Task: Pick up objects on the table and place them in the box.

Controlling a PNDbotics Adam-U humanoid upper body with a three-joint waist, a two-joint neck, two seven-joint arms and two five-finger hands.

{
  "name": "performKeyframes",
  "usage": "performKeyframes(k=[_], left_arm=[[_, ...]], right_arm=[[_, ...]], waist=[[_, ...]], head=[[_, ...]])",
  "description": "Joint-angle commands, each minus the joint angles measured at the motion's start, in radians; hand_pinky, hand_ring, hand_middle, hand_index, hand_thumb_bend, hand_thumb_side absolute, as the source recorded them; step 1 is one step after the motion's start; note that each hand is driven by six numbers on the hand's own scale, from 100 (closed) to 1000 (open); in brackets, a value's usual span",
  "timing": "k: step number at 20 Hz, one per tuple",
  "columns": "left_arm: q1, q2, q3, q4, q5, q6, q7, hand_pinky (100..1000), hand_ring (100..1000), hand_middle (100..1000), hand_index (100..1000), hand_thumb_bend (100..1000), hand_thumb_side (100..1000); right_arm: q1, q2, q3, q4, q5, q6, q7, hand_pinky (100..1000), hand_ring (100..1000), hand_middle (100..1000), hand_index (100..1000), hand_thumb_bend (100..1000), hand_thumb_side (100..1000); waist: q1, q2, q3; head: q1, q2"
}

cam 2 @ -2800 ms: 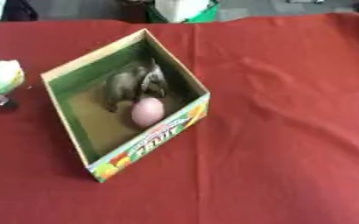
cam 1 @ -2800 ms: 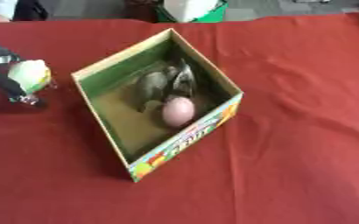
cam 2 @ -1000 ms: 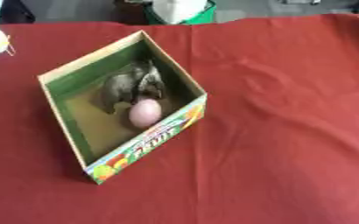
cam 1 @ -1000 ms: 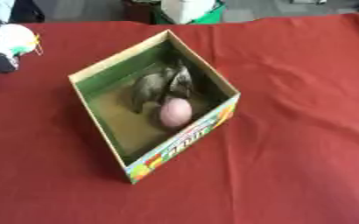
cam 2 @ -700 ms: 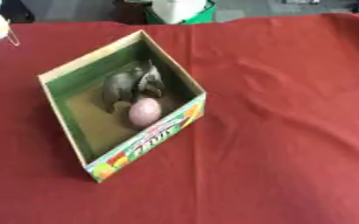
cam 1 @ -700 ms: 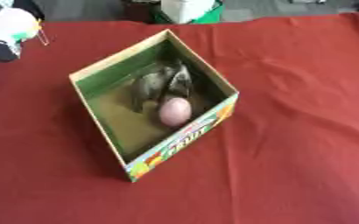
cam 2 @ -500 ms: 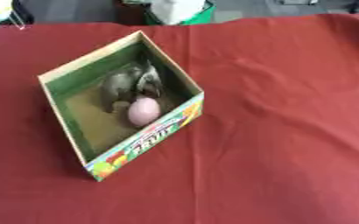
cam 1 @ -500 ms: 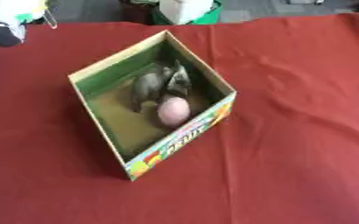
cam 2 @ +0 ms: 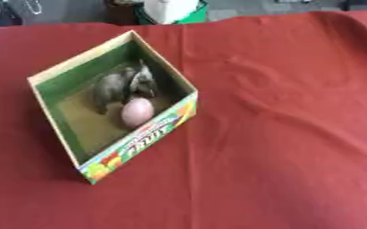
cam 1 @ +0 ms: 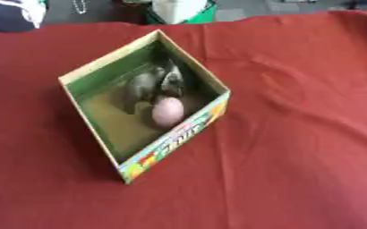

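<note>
Since 2.8 s ago my left hand (cam 1: 10, 15) has risen from 9 o'clock to the 11 o'clock corner, carrying something white; I cannot tell its finger state. The box (cam 1: 108, 143) sits centre-left holding 1 pink egg (cam 1: 168, 111) and a grey, perhaps animal, toy (cam 1: 151, 85). I'd swing over the open top before releasing. A green-and-white container (cam 1: 179, 10) stands at 12 o'clock, clear of the path.

Top-left corner of my left eye view there's a dark and white shape (cam 1: 10, 13), cut off by the edge, can't tell what it is. The grey thing (cam 1: 151, 85) in the box (cam 1: 100, 138) is too blurry to identify. Green-and-white object (cam 1: 179, 10) past the table is cropped too.
</note>
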Motion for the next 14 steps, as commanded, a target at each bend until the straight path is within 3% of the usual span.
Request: performKeyframes(k=[1, 7, 14], left_arm=[[-0.037, -0.018, -0.035, -0.078, 0.043, -0.022, -0.033, 322, 508, 515, 352, 100, 309], [-0.059, -0.052, -0.111, -0.088, 0.087, -0.047, -0.065, 323, 512, 519, 354, 100, 310], [-0.065, -0.041, -0.199, -0.089, 0.140, -0.046, -0.082, 339, 520, 527, 359, 100, 311]], right_arm=[[-0.015, -0.023, -0.009, -0.019, -0.008, -0.001, -0.001, 678, 823, 776, 841, 100, 1000], [-0.020, -0.022, -0.005, -0.019, -0.012, -0.001, 0.003, 678, 823, 776, 840, 100, 1000], [-0.024, -0.022, -0.002, -0.019, -0.015, 0.000, 0.007, 677, 822, 775, 839, 100, 1000]], waist=[[-0.002, -0.025, -0.002], [0.001, -0.027, -0.003], [0.009, -0.025, -0.004]], head=[[0.008, 0.000], [0.022, -0.001], [0.028, -0.007]])
